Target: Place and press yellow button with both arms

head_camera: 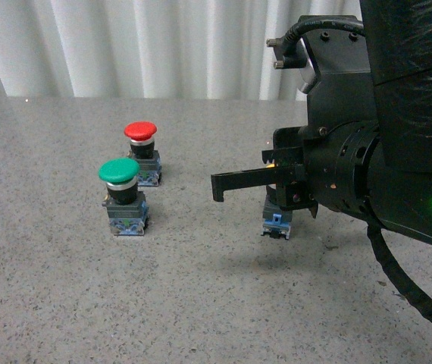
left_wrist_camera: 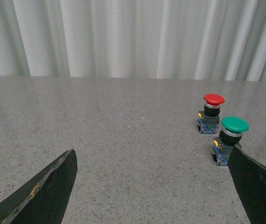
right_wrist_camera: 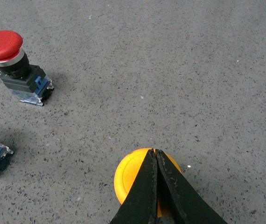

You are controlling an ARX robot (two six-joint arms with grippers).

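Note:
The yellow button (right_wrist_camera: 128, 179) stands on the grey table, its cap seen from above in the right wrist view. My right gripper (right_wrist_camera: 155, 154) is shut and empty, its closed fingers lying across the top of the cap. I cannot tell if they touch it. In the front view only the button's blue-and-dark base (head_camera: 277, 221) shows, under the right gripper (head_camera: 217, 188). My left gripper (left_wrist_camera: 151, 186) is open and empty, low over bare table, well away from the green button.
A green-capped button (head_camera: 123, 196) and a red-capped button (head_camera: 142, 150) stand left of the yellow one, also seen in the left wrist view as green (left_wrist_camera: 232, 135) and red (left_wrist_camera: 212, 109). A white curtain (head_camera: 125, 45) hangs behind the table.

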